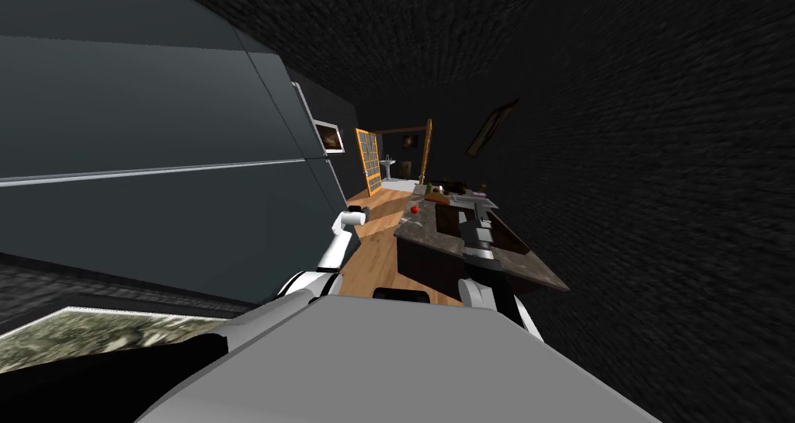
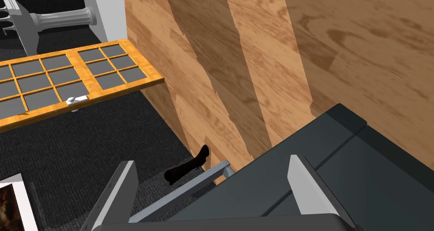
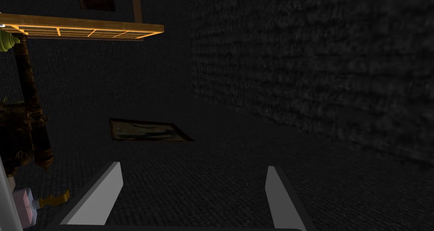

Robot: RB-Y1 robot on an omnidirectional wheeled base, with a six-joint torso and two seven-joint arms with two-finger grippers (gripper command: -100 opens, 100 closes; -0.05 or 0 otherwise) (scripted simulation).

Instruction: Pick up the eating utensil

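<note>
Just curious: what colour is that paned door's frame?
Door frame: orange wood, clearest in the left wrist view.

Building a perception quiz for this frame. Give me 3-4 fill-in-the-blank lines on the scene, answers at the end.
1. The left gripper and the right gripper both have their fingers ___.
2. The small round thing on the counter is ___ in colour.
3. The floor beside the counter is drawn as ___ planks.
4. The paned door at the far end has a frame coloured ___.

Answers: open; red; wood; orange.
</note>
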